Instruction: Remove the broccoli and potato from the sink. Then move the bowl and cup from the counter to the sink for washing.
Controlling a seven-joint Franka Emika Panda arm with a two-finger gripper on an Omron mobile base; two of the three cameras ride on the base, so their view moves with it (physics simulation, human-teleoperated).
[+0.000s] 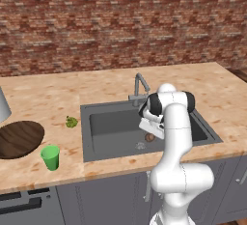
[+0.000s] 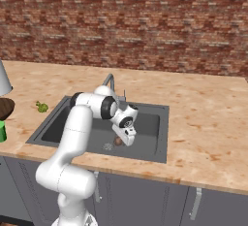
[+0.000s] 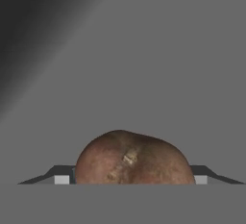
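Two fingers (image 3: 129, 180) stand apart, one on each side of the potato (image 3: 132, 158), low over the floor of the sink (image 1: 116, 125). Grasping the potato seems the step in hand; next, they likely must close firmly, then lift out.

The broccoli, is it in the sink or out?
Out. The broccoli lies on the counter, left of the sink, near the bowl.
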